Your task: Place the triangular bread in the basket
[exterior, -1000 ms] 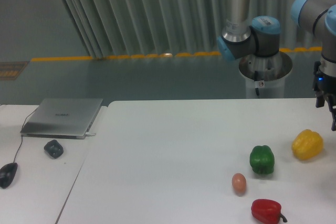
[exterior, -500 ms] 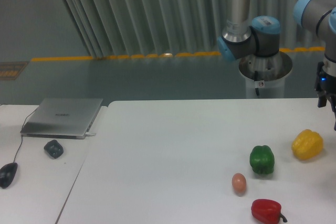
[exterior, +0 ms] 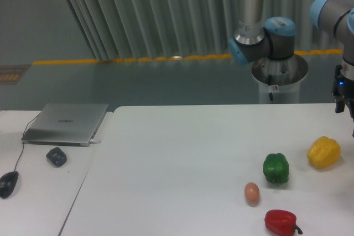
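Note:
The triangular bread and the basket are both out of view. My gripper [exterior: 347, 109] hangs at the far right edge of the picture, high above the table's back right part and to the right of the yellow bell pepper [exterior: 324, 152]. The frame edge cuts it off, so its fingers do not show fully and I cannot tell whether it holds anything.
On the white table [exterior: 182, 153] lie a green pepper [exterior: 275, 168], a red pepper [exterior: 281, 222] and a small brown egg [exterior: 251, 193]. On the left desk are a closed laptop [exterior: 66, 122], a dark object [exterior: 56, 156] and a mouse [exterior: 8, 184].
The gripper has drifted slightly to the right, further out of frame. Nothing on the table has moved.

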{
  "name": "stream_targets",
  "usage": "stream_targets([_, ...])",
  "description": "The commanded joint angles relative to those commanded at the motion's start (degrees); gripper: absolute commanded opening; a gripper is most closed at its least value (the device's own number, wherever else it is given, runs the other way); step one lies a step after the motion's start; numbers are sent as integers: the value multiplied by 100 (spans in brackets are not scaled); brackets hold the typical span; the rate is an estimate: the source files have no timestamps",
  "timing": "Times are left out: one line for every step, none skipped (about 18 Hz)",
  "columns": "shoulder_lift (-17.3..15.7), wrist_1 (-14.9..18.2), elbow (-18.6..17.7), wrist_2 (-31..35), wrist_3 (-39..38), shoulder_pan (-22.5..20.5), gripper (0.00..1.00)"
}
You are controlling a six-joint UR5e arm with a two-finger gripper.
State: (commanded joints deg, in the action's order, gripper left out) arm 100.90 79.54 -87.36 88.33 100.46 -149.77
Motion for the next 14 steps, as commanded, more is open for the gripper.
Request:
stream_targets([0, 0, 0, 0, 0, 0, 100])
stream_targets([0, 0, 0, 0, 0, -9, 100])
stream_targets([0, 0, 0, 0, 0, -9, 100])
stream_targets([-9, 0, 0, 0, -9, -17, 100])
stream_targets([-9, 0, 0, 0, -26, -18, 100])
stream_targets([0, 0, 0, 0, -52, -9, 100])
stream_targets([0, 0, 0, -9, -61, -9, 100])
stream_targets([0, 0, 0, -9, -62, -9, 100])
stream_targets([0, 0, 0, -9, -53, -9, 100])
stream_targets([0, 0, 0, -9, -70, -9, 100])
stream_targets([0, -9, 0, -9, -96, -9, 100])
stream_targets([9, -17, 0, -9, -105, 0, 100])
stream_targets([17, -70, 0, -9, -105, -9, 100])
stream_targets([9, -88, 0, -9, -105, -17, 100])
